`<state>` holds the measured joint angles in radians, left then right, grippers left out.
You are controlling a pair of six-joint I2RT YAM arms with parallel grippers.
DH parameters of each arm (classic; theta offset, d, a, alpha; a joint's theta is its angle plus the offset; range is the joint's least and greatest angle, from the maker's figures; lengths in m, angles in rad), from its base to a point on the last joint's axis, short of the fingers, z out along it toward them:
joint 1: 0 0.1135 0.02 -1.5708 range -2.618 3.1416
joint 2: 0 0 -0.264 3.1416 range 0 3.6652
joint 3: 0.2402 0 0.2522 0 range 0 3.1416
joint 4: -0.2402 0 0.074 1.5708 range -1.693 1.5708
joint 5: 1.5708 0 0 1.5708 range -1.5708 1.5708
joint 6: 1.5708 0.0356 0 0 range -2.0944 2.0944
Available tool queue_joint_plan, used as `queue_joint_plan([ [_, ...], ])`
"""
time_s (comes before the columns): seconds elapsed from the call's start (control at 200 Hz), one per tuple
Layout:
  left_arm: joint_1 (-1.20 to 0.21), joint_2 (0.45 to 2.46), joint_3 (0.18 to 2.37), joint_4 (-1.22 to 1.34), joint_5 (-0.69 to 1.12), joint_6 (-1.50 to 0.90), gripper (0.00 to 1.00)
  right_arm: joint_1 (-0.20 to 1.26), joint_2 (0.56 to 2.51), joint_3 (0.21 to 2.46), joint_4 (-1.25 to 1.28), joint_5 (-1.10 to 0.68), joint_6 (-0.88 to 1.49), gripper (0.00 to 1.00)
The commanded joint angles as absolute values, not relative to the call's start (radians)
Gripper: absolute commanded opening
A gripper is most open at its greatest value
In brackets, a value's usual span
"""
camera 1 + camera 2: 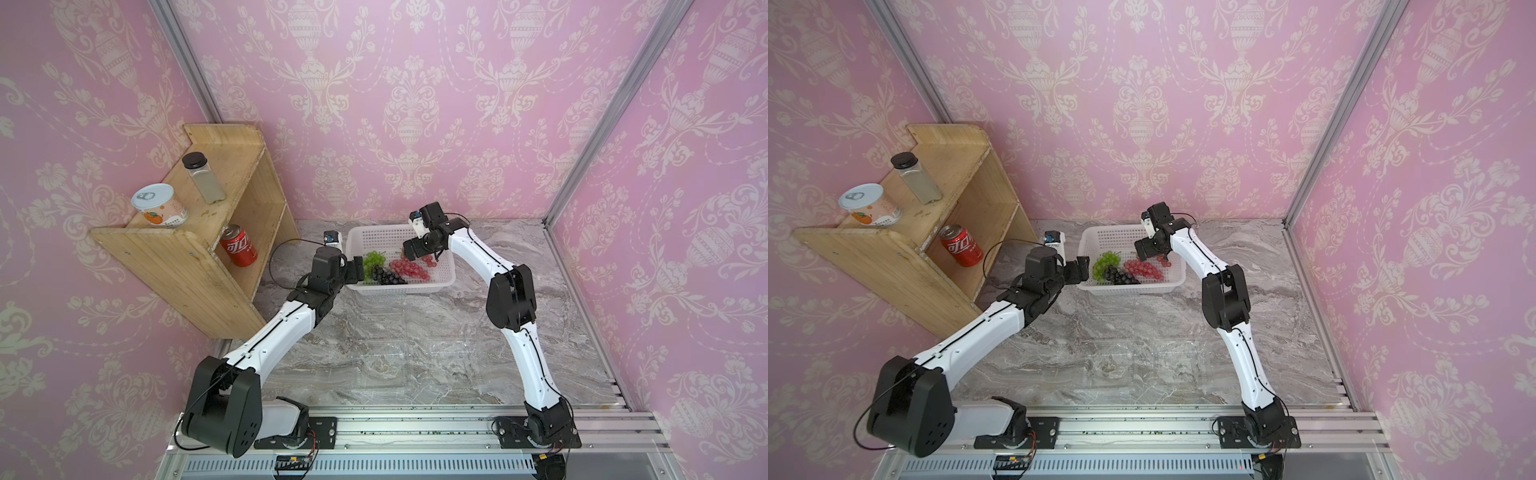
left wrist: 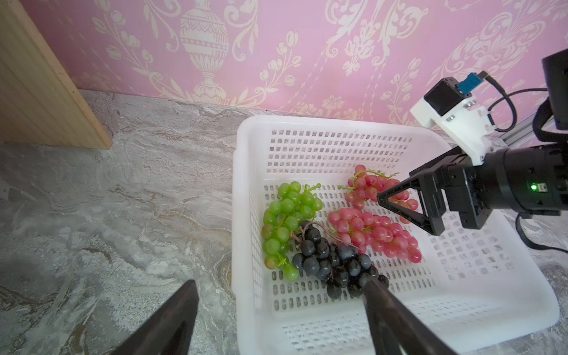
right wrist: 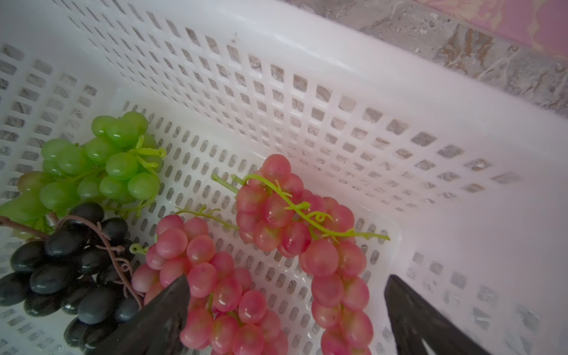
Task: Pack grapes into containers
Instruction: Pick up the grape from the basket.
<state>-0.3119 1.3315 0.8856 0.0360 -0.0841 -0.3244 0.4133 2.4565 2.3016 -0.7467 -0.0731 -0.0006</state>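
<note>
step in hand: the first pick. none of the grapes is packed yet. all four artificial bunches of round berries lie in the white perforated plastic basket (image 1: pixel 382 239) at the back of the grey marble-patterned table (image 1: pixel 415 324).

the light green bunch (image 2: pixel 285 221) and the dark purple-black bunch (image 2: pixel 332 261) lie touching at the basket's left side. a large red-pink bunch (image 3: pixel 209 276) lies against the dark one. a second red-pink bunch (image 3: pixel 301 233) lies just beside it, toward the basket's right wall.

the two shallow clear transparent plastic containers (image 1: pixel 384 357) show only as faint outlines on the table between the arms, close in front of the basket. they appear empty.

right gripper (image 3: pixel 285 279): released, jaws wide, nothing grasped. it hangs low over the red-pink bunches. in the right wrist view the second red-pink bunch lies between the fingers and one finger overlaps the large red-pink bunch. contact cannot be confirmed.

left gripper (image 2: pixel 279 282): released and empty, at the basket's left rim. one finger is outside over the table, the other over the dark purple-black bunch.

next move, as judged: lower the right gripper onto one bunch only, close, lift clear of the basket wall, and carry to a container. risk: the neighbouring bunch gets caught in the same grip.
</note>
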Motion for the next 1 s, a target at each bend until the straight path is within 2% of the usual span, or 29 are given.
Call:
queue_joint_plan([
  [0.0, -0.319, 1.319, 0.871, 0.028, -0.065, -0.348, 0.85, 0.420, 2.503, 2.360, -0.818, -0.022, -0.014, 1.00],
  [0.255, -0.320, 1.318, 0.858, 0.032, -0.055, -0.359, 0.85, 0.422, 2.563, 2.408, -0.827, 0.006, -0.002, 0.99],
  [0.4, -0.319, 1.314, 0.847, 0.034, -0.060, -0.359, 0.85, 0.426, 2.597, 2.454, -0.841, 0.005, -0.001, 0.89],
  [0.515, -0.319, 1.312, 0.847, 0.028, -0.062, -0.355, 0.85, 0.425, 2.624, 2.495, -0.860, 0.004, 0.001, 0.63],
  [0.62, -0.320, 1.312, 0.848, 0.025, -0.069, -0.348, 0.85, 0.425, 2.614, 2.489, -0.844, 0.021, 0.018, 0.19],
  [0.695, -0.320, 1.309, 0.851, 0.021, -0.072, -0.347, 0.85, 0.425, 2.583, 2.462, -0.812, 0.036, 0.026, 0.00],
  [0.996, -0.321, 1.292, 0.860, 0.012, -0.066, -0.352, 0.85, 0.425, 2.358, 2.380, -0.724, 0.037, 0.025, 0.00],
])
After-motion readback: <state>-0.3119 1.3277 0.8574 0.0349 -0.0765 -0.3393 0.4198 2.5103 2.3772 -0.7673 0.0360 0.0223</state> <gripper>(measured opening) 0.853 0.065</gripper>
